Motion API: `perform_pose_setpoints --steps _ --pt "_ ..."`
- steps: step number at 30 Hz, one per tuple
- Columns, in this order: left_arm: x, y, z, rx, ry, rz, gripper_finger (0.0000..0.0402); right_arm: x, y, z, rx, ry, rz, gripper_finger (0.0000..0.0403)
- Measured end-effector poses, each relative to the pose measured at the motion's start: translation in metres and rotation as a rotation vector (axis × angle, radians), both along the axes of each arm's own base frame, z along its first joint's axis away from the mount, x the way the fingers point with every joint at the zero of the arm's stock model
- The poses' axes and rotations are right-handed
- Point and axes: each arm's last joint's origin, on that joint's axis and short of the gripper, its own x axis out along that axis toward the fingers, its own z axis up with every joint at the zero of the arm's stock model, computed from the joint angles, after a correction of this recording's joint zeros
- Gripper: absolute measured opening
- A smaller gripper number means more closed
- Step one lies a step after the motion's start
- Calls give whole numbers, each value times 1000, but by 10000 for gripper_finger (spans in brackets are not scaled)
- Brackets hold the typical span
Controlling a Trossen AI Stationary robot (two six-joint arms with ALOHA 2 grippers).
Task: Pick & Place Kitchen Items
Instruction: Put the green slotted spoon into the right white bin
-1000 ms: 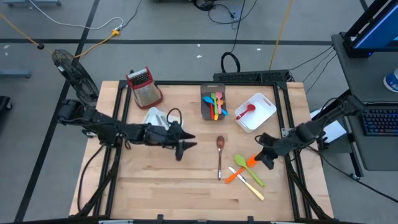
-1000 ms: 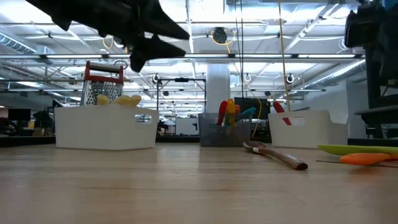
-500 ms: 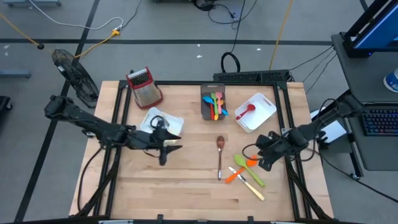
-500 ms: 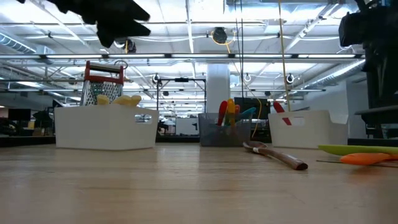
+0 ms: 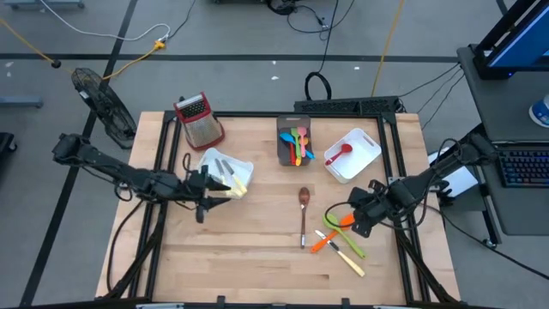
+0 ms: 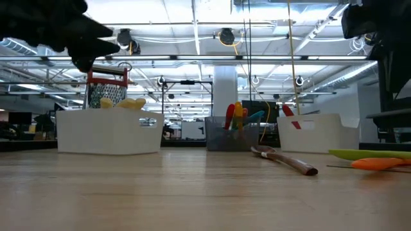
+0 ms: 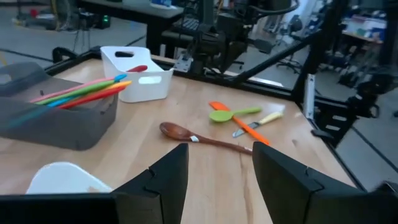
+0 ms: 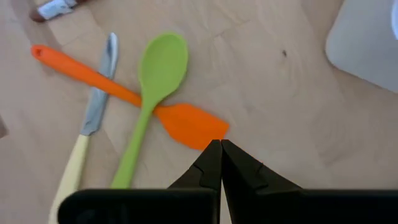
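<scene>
Several kitchen items lie loose on the table's right half: a brown wooden spoon [image 5: 303, 215], a green spoon [image 8: 149, 99], an orange spatula [image 8: 124, 93] that crosses under it, and a cream-handled knife [image 8: 84, 146]. My right gripper [image 8: 217, 146] is shut and points down over the spatula's blade, well above the table in the low view [image 6: 369, 22]. My left gripper [image 5: 210, 190] hangs open and nearly level beside the left white bin [image 5: 225, 170]. Nothing is between its fingers [image 7: 221, 180].
A grey bin [image 5: 294, 142] with coloured utensils stands at the far middle. To its right is a white bin [image 5: 356, 154] with a red spoon. A red-topped grater [image 5: 199, 120] stands at the far left. Bare wood lies along the near edge.
My left gripper has drawn back toward the table's left edge, from the middle of the table to the left white bin, still open. My right gripper has tipped further downward over the orange spatula and stayed shut. No utensil has moved.
</scene>
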Motion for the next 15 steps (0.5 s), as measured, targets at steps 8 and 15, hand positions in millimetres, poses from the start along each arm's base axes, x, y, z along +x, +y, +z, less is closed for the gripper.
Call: perform_pose_setpoints --steps 8,15 --pt "-24 8 -17 1 -33 -28 182 -6 -3 -2 -33 69 -35 0" --pt "-36 12 -20 27 -25 -42 182 -5 -3 -2 -49 72 71 0"
